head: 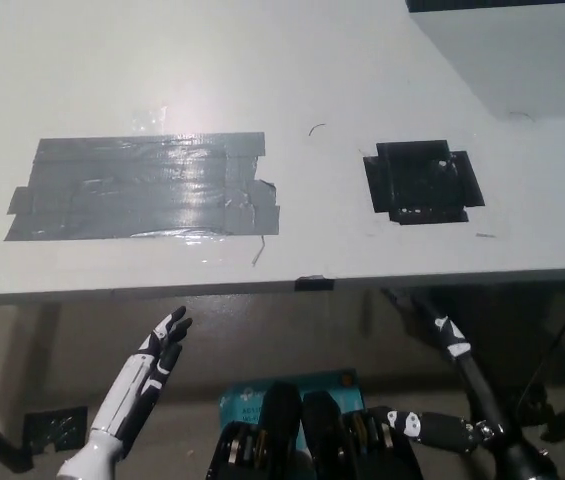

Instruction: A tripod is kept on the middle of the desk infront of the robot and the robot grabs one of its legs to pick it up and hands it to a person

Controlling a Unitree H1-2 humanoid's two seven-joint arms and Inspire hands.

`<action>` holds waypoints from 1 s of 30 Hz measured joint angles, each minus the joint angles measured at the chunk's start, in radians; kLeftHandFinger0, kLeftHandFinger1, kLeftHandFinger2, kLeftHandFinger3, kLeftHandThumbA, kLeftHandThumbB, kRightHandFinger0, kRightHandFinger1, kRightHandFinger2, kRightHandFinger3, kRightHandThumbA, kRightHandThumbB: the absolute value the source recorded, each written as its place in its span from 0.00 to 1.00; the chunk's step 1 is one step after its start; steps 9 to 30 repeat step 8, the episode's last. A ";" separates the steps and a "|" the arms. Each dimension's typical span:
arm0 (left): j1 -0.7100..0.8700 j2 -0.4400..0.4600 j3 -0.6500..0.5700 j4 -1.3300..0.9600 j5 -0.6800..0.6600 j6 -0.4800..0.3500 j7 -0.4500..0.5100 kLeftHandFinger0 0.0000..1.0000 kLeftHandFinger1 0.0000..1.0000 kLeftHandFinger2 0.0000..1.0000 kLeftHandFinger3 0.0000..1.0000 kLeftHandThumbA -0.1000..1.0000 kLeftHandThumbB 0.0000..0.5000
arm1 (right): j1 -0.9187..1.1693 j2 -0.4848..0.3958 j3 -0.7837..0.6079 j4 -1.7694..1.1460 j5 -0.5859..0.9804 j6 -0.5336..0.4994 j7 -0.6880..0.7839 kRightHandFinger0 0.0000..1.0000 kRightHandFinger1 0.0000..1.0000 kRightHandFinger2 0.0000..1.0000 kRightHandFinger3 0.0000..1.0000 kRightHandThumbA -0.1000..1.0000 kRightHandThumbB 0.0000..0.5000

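Below the front edge of the tabletop (362,40), both arms hang low in the head view. On the left, the white left robot hand (162,345) sits just under the edge, fingers stretched out and a bit apart, gripping nothing. Over on the right, the black right robot hand (452,385) is down near the bottom corner, also under the table line, with fingers splayed and nothing in it, so it's released too.

Up on the tabletop itself, there's a big patch of grey duct tape (142,187) stuck down on the left half, shiny and kind of wrinkled, with a few loose corners along its right side. To its right, well apart from it, there's a smaller square patch of black tape (422,181). A small black tab (312,284) sits right on the front edge between the two patches.

As for the tripod, I honestly can't find it anywhere here, not on the tabletop and not in either robot hand. A teal thing (242,400) peeks out down low on the floor.
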 measured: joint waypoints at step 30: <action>-0.026 -0.012 0.002 0.037 0.015 -0.008 0.015 1.00 1.00 1.00 1.00 1.00 0.21 | -0.010 0.015 -0.023 0.050 0.104 -0.042 0.016 1.00 1.00 1.00 1.00 0.98 0.51</action>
